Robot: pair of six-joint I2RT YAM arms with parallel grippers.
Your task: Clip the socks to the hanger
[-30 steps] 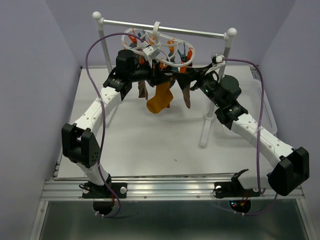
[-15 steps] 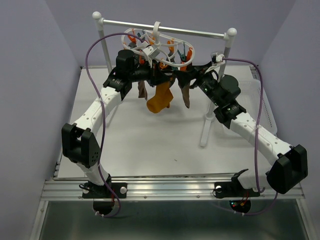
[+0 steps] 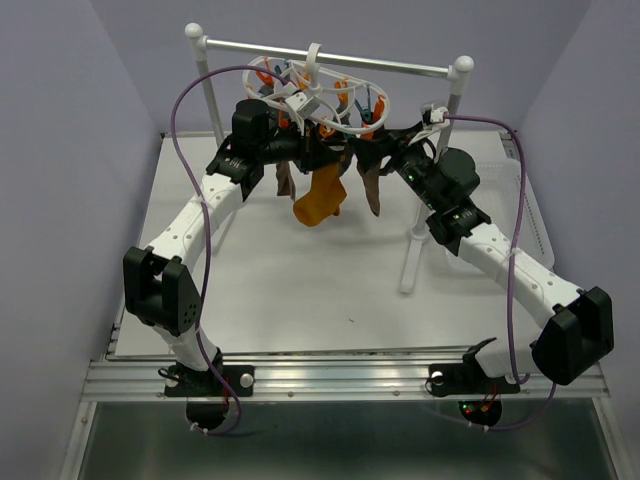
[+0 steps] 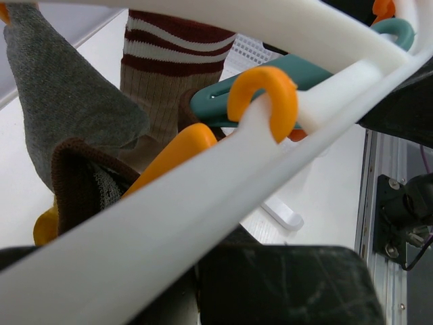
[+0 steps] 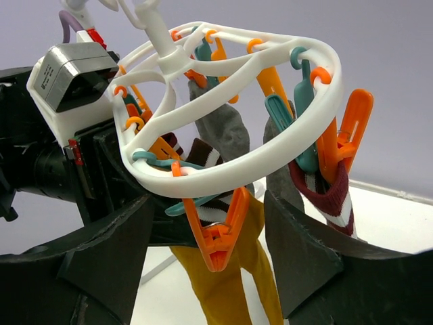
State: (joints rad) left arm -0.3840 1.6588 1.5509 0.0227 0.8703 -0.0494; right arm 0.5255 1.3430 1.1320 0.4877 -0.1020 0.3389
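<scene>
While the left claw looks clenched on a mustard sock, likely holding it up under the hanger's white ring, the right claw is released, fingers either side of an orange clip, probably to pinch it. Other socks dangle from clips above the tabletop.

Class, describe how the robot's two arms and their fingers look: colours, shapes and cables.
Both the left arm and right arm have white boxy links joined by chunky black joints. A purple cable loops along each. The right gripper's fingers are broad, matt black wedges.
</scene>
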